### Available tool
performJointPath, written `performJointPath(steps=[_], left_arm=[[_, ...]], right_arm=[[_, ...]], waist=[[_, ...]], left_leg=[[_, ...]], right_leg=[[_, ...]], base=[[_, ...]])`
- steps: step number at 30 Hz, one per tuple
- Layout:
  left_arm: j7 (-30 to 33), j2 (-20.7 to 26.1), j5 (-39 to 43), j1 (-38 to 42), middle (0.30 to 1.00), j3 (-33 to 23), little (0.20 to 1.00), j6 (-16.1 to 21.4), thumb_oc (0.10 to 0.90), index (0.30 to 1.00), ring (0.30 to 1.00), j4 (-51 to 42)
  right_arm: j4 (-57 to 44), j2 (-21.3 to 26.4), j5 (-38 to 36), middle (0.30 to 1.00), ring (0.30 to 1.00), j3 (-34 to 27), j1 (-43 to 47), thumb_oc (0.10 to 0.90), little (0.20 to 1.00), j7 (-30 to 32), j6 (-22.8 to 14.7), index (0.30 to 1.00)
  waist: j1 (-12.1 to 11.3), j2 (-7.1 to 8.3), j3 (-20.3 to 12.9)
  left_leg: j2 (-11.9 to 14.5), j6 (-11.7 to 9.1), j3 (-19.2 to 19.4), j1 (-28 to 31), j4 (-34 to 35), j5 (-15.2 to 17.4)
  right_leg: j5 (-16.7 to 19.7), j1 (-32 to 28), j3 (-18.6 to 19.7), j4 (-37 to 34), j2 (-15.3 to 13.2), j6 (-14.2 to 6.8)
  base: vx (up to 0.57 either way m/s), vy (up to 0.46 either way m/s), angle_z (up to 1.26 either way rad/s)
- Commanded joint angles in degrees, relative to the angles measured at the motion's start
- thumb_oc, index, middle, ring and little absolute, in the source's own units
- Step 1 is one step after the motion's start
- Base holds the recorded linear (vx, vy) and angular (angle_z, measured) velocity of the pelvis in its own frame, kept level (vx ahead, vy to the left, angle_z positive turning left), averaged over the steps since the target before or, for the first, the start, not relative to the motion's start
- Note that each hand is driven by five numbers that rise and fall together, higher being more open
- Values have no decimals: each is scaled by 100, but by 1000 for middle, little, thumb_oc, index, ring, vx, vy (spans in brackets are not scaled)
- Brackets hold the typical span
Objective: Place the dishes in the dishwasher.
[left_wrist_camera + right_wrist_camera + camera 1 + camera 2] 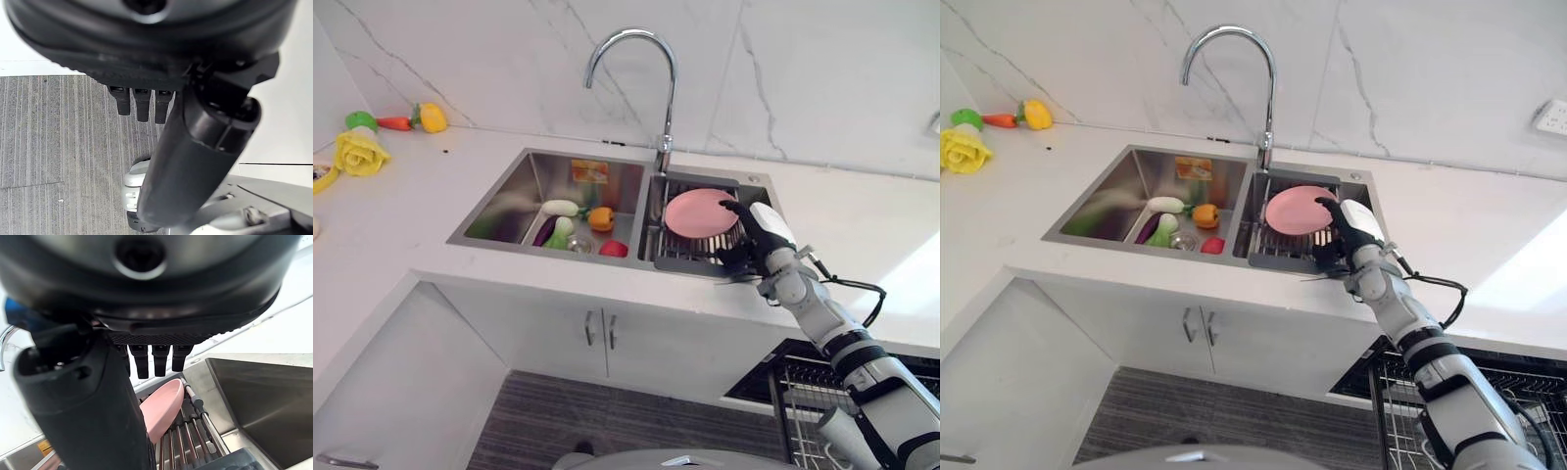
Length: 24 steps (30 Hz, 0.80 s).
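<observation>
A pink plate [697,212] leans tilted on the metal drying rack [685,253] in the sink's right basin. My right hand [759,240] is at the plate's right edge, its fingers above the rim and its thumb lower, over the rack. In the right wrist view the fingers [161,360] are straight, with the plate [164,404] just past them and nothing gripped. My left hand [143,105] hangs low over the grey striped floor, fingers straight and empty.
A tall curved faucet [636,49] stands behind the sink. The left basin [499,211] holds several toy vegetables. A yellow rose [357,152] and a yellow pepper [433,117] lie on the white counter at far left. The dishwasher's wire rack [813,392] is pulled out at lower right.
</observation>
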<state>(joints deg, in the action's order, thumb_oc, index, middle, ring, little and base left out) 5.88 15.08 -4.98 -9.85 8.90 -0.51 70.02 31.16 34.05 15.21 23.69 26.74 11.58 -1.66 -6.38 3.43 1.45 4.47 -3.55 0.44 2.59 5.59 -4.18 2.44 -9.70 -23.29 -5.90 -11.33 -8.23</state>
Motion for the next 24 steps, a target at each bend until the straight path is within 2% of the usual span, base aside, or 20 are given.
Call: performJointPath(steps=[1,8,24], left_arm=[[132,92,49,469,900,410,900,80,800,900,900,226],[143,97,116,445,900,460,900,144,800,900,900,177],[207,76,109,581,900,667,900,233,800,900,900,35]], right_arm=[[128,310,48,900,900,-125,1186,800,900,358,-163,900],[497,624,618,900,900,331,1523,800,900,364,-116,900],[1164,779,1703,900,900,1070,2248,800,900,674,40,900]], waist=[[-288,-29,56],[-346,-9,109],[-497,65,236]], left_leg=[[26,-34,39,339,-59,679],[26,-50,-21,299,-59,675],[-10,-58,-270,41,-81,609]], right_leg=[[-125,151,77,136,-161,-126],[-145,152,17,127,-158,-125],[-170,234,-155,160,-153,-126]], base=[[0,0,0],[25,-3,5],[13,0,9]])
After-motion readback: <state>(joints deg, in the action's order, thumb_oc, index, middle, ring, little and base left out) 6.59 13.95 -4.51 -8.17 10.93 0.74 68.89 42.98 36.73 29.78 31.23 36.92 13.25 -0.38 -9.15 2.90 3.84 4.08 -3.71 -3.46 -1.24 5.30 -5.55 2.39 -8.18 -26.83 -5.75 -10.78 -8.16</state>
